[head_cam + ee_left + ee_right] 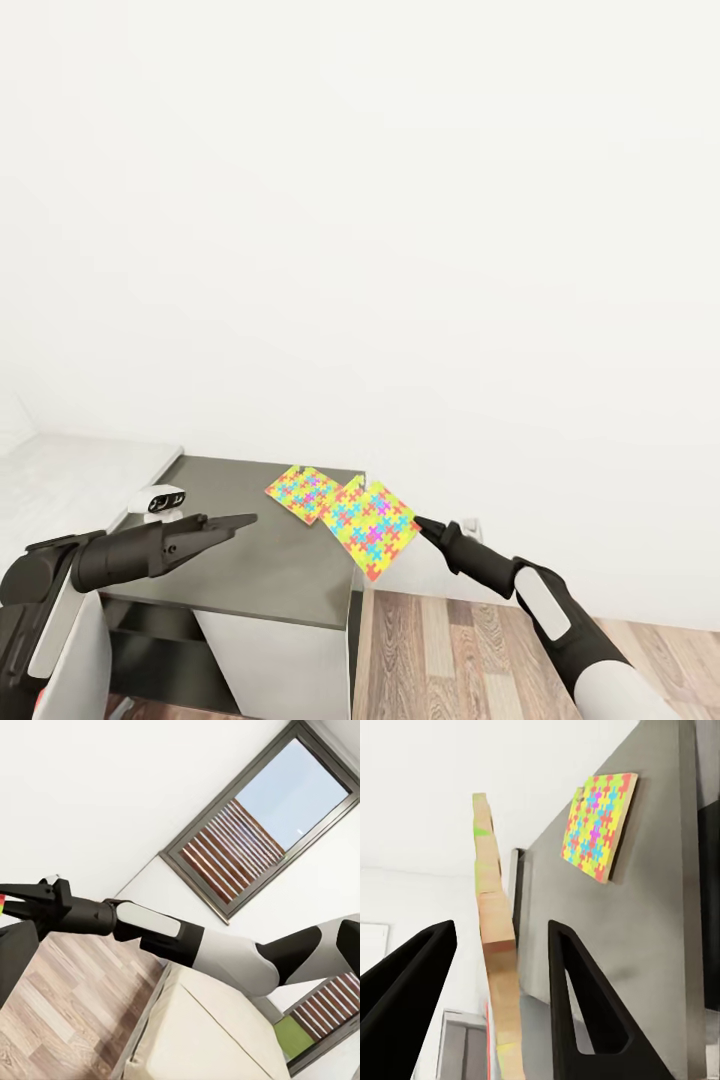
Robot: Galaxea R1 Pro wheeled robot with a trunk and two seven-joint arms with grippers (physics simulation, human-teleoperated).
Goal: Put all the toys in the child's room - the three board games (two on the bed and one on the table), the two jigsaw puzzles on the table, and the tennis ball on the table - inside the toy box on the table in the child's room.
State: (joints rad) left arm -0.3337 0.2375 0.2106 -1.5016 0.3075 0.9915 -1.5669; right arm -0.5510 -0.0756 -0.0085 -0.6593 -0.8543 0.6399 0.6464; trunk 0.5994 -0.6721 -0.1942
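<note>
Both arms reach forward over the dark grey corner of the table, in front of a plain white wall.

The left arm is black with a white sleeve. It stretches almost level from the lower left, and its left gripper tapers to a narrow point over the tabletop, fingers close together with nothing between them.

The right arm rises from the lower right, white at the forearm and black toward the wrist. Its right gripper points at the corner of the nearer jigsaw puzzle. This thin square of yellow, blue, pink and green interlocking pieces is tilted and hangs past the table's right edge. The right wrist view shows it edge-on, a pale wooden-looking slab standing between the two black wedge-shaped fingers. The fingers are spread wide, with a gap on each side, so they are not clamped on it.

The second jigsaw puzzle lies flat on the smooth, matte tabletop, just behind the first.

A small white and black object sits near the table's left side. The floor is wood plank.
</note>
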